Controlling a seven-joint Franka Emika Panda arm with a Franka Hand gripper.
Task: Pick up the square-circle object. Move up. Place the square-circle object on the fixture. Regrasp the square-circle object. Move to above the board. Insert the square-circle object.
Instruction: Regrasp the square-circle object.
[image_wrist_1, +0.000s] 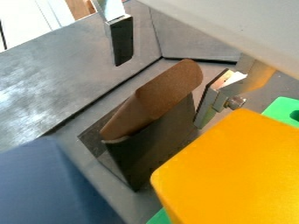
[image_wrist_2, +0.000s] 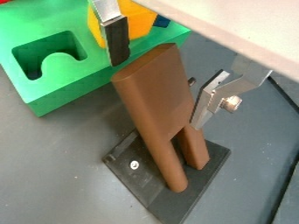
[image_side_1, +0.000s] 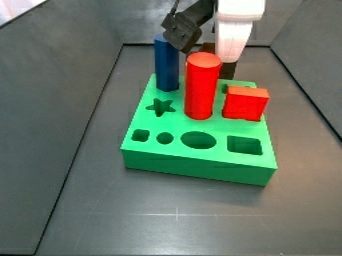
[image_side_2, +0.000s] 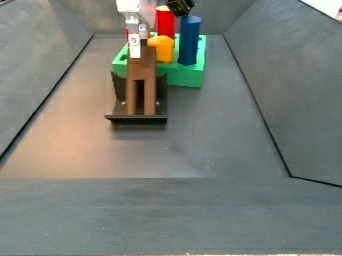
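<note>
Half done, I'd judge: peg (image_wrist_2: 158, 118) leans on fixture (image_wrist_2: 146, 175), placed. Gripper (image_wrist_2: 163, 66) sits open around its top, not clamped; regrasp, move over board (image_wrist_2: 47, 70) and insert remain.

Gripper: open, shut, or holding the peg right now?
Gripper: open, holding nothing, above the square-circle object, which leans on the fixture.

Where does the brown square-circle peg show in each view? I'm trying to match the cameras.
Wrist view: the square-circle object is at centre.
Wrist view: at centre, leaning on the fixture, with the open hand straddling it.
Side view facing the board: partly visible behind the red cylinder.
Side view: upper left of centre, on the fixture.
Shared landmark: the green board.
</note>
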